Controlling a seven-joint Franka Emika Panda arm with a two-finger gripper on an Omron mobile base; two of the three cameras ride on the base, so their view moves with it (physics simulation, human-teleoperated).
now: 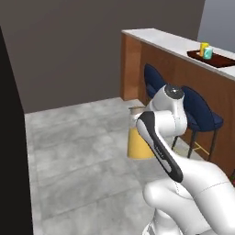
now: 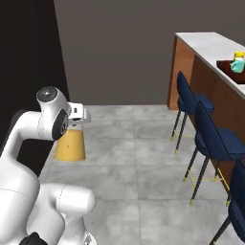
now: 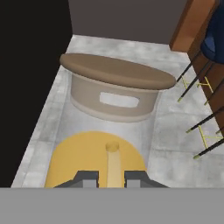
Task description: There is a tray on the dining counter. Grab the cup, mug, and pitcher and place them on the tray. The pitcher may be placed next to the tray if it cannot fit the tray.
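My gripper [image 3: 111, 177] is shut on the pitcher [image 3: 118, 94], a clear carafe of orange liquid with a round brown lid, by a thin part high on its side. The pitcher [image 1: 137, 146] hangs above the grey floor beside my arm, and the right base view also has the pitcher [image 2: 70, 146] under my gripper [image 2: 76, 117]. Far off on the dining counter [image 1: 160, 39] lies the dark wooden tray [image 1: 225, 60]. On it stand the yellow cup [image 1: 204, 48] and the teal mug [image 1: 208, 53]. The tray [image 2: 225, 64], mug [image 2: 237, 66] and cup [image 2: 239, 56] sit at the right edge.
Dark blue stools [image 1: 202, 114] on thin black legs line the counter's wood front; the stools [image 2: 191, 103] stand between me and the counter. A black wall [image 2: 28, 57] rises close on the left. Open grey tiled floor [image 1: 82, 151] lies ahead.
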